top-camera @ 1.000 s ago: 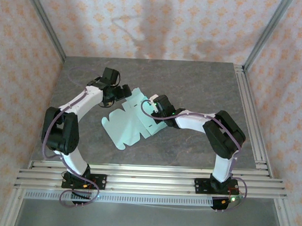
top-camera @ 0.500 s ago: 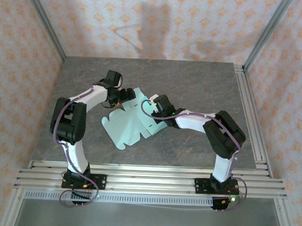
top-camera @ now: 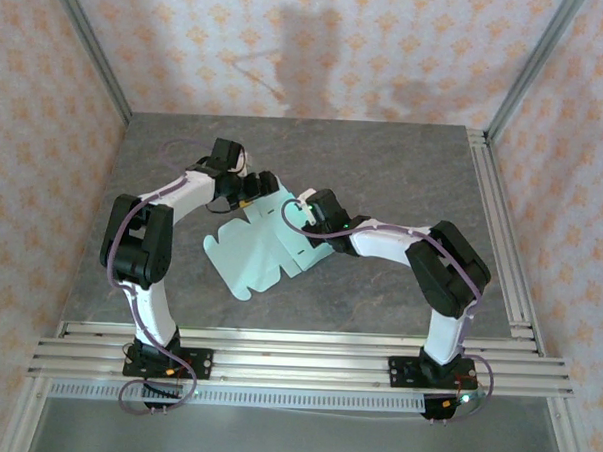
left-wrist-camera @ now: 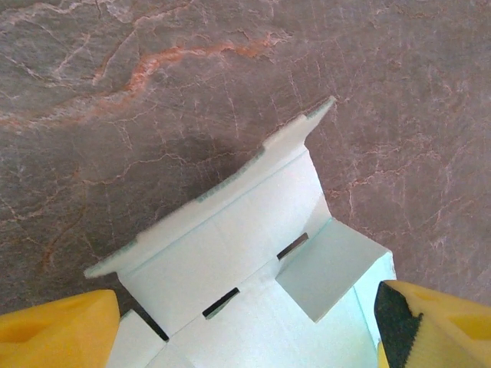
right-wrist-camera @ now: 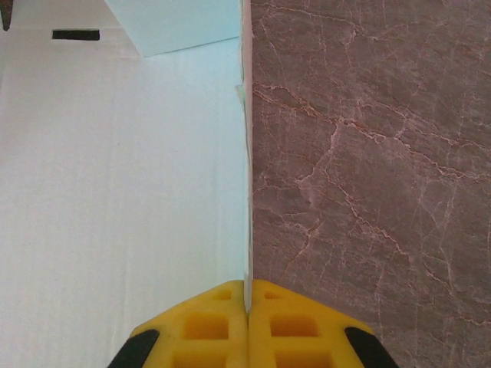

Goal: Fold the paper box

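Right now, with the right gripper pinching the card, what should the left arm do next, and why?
Probably close the left gripper on the far flap of the paper box: its open fingers straddle that flap, while the right gripper, shut on a side edge, steadies the blank.

The black-and-white left arm (top-camera: 140, 249) climbs from its base toward 12 o'clock, then bends toward 3 o'clock. Its yellow-fingered left gripper (left-wrist-camera: 245, 326) is spread wide. The matching right arm (top-camera: 445, 267) reaches toward 10 o'clock, its right gripper (right-wrist-camera: 247, 295) pinching an edge of the pale mint-green card paper box (right-wrist-camera: 115, 192).
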`<action>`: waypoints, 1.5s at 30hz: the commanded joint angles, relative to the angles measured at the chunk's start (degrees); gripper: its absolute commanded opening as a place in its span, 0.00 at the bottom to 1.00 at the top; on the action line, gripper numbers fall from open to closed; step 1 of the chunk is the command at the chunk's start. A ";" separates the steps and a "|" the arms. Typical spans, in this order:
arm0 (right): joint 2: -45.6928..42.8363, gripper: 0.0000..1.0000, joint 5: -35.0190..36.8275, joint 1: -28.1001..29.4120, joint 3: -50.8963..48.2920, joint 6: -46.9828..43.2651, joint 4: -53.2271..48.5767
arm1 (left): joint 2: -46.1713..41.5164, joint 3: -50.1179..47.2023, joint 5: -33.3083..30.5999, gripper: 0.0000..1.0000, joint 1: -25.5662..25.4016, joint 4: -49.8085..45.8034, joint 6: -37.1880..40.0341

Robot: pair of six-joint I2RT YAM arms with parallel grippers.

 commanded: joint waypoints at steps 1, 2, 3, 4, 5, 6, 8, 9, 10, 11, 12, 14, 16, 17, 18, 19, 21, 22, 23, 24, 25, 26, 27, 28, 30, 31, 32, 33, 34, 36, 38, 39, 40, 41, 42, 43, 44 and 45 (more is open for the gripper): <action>-1.02 0.00 0.44 -0.30 1.21 -0.62 -1.00 | -1.04 -0.99 0.61 0.88 -0.15 0.19 0.55; -1.00 0.00 0.44 -0.30 1.13 -0.55 -1.00 | -1.32 -0.98 -0.04 0.88 -0.14 -0.22 0.95; -1.03 0.00 0.44 -0.30 1.04 -0.43 -0.91 | -1.53 -0.73 -1.33 0.88 -0.10 -1.18 1.52; -1.04 0.00 0.45 -0.30 0.97 -0.44 -0.82 | -1.64 -0.25 -3.33 0.89 -0.10 -2.93 2.56; -1.13 0.00 0.46 -0.29 0.93 -0.35 -0.86 | -1.88 0.50 -5.87 0.89 -0.15 -5.22 3.99; -1.18 0.00 0.53 -0.30 0.75 -0.34 -0.91 | -2.14 1.09 -7.86 0.89 -0.04 -6.90 5.38; -1.43 0.00 0.44 -0.23 0.60 -0.34 -0.82 | -2.52 1.56 -9.47 0.89 0.10 -8.22 6.75; -1.44 0.00 0.51 -0.34 0.47 -0.34 -0.78 | -2.36 1.78 -9.22 0.89 0.13 -8.52 6.99; -1.48 0.00 0.53 -0.28 0.42 -0.42 -0.74 | -2.10 1.95 -8.69 0.89 0.17 -8.64 7.08; -1.48 0.00 0.53 -0.28 0.34 -0.50 -0.70 | -1.75 2.11 -7.67 0.89 0.13 -8.59 6.98; -1.35 0.00 0.62 -0.34 0.42 -0.43 -0.58 | -1.35 2.09 -6.42 0.89 0.12 -8.27 6.67; -1.14 0.00 0.70 -0.30 0.54 -0.29 -0.53 | -0.52 1.59 -3.03 0.87 0.16 -6.72 5.92; -1.01 0.00 0.62 -0.25 0.73 -0.03 -0.45 | 0.15 0.93 0.33 0.77 0.09 -4.71 5.26; -1.00 0.00 0.62 -0.30 0.77 0.09 -0.45 | 0.44 0.70 1.22 0.73 -0.07 -4.11 4.93; -0.99 0.00 0.70 -0.30 0.85 0.18 -0.43 | 0.55 0.60 1.57 0.67 -0.35 -3.92 5.10; -0.98 0.00 0.78 -0.30 0.94 0.18 -0.55 | 0.43 0.53 1.81 0.64 -0.54 -3.73 5.57; -0.91 0.00 1.04 -0.34 0.95 0.19 -0.44 | -0.18 0.27 2.06 0.62 -1.10 -3.70 6.34; -0.86 0.00 1.12 -0.34 0.94 0.19 -0.43 | -0.59 0.24 2.34 0.62 -1.27 -3.81 6.67; -0.71 0.00 1.06 -0.39 1.03 0.09 -0.43 | -0.90 0.25 2.46 0.62 -1.60 -4.13 6.82; -0.58 0.00 0.98 -0.36 1.10 0.01 -0.38 | -1.18 0.33 2.54 0.61 -1.82 -4.50 7.07; -0.34 0.00 1.01 -0.39 1.15 0.01 -0.37 | -1.47 0.42 2.63 0.62 -2.04 -4.91 7.30; -0.26 0.00 0.93 -0.38 1.29 -0.02 -0.35 | -1.69 0.34 2.72 0.61 -2.32 -5.24 7.54; -0.18 0.00 0.88 -0.39 1.29 0.01 -0.37 | -1.92 0.21 2.89 0.62 -2.56 -5.46 7.62; -0.17 0.00 0.88 -0.39 1.27 -0.07 -0.31 | -2.16 0.11 3.05 0.62 -2.77 -5.75 7.76; -0.25 0.00 0.92 -0.34 1.13 -0.08 -0.15 | -2.49 -0.26 3.45 0.62 -3.38 -6.27 7.74; -0.28 0.00 0.99 -0.39 1.00 -0.08 -0.10 | -2.60 -0.50 3.59 0.62 -3.64 -6.40 7.79; -0.31 0.00 1.02 -0.39 0.96 -0.08 -0.04 | -2.69 -0.78 3.65 0.62 -3.93 -6.41 7.60; -0.30 0.00 0.97 -0.38 0.87 0.01 -0.02 | -2.69 -1.07 3.61 0.62 -4.25 -6.34 7.46; -0.34 0.00 0.97 -0.41 0.86 0.01 -0.06 | -2.53 -1.24 3.61 0.62 -4.47 -6.37 7.44; -0.29 0.00 0.95 -0.44 0.77 0.10 -0.03 | -1.87 -1.74 3.06 0.62 -4.85 -6.50 7.12; -0.47 0.00 0.71 -0.39 0.69 0.10 -0.03 | -0.50 -2.03 2.35 0.62 -4.91 -6.75 6.54; -0.50 0.00 0.70 -0.39 0.69 0.10 -0.07 | 0.28 -2.21 1.92 0.62 -4.90 -6.89 6.25; -0.60 0.00 0.75 -0.41 0.71 0.03 -0.07 | 0.81 -2.38 1.64 0.61 -4.94 -6.87 5.92; -0.70 0.00 0.86 -0.40 0.68 0.01 -0.19 | 1.36 -2.62 1.35 0.61 -4.94 -6.76 5.66; -0.77 0.00 0.97 -0.41 0.68 -0.08 -0.28 | 1.80 -3.02 1.03 0.61 -4.97 -6.50 5.30; -0.85 0.00 1.08 -0.39 0.68 -0.09 -0.39 | 2.03 -3.31 0.78 0.61 -4.97 -6.15 5.08; -0.90 0.00 1.08 -0.39 0.68 -0.18 -0.55 | 2.05 -3.77 0.29 0.61 -4.90 -5.74 4.84; -0.96 0.00 1.01 -0.39 0.68 -0.17 -0.50 | 3.96 -3.92 -0.54 0.61 -4.91 -5.74 4.69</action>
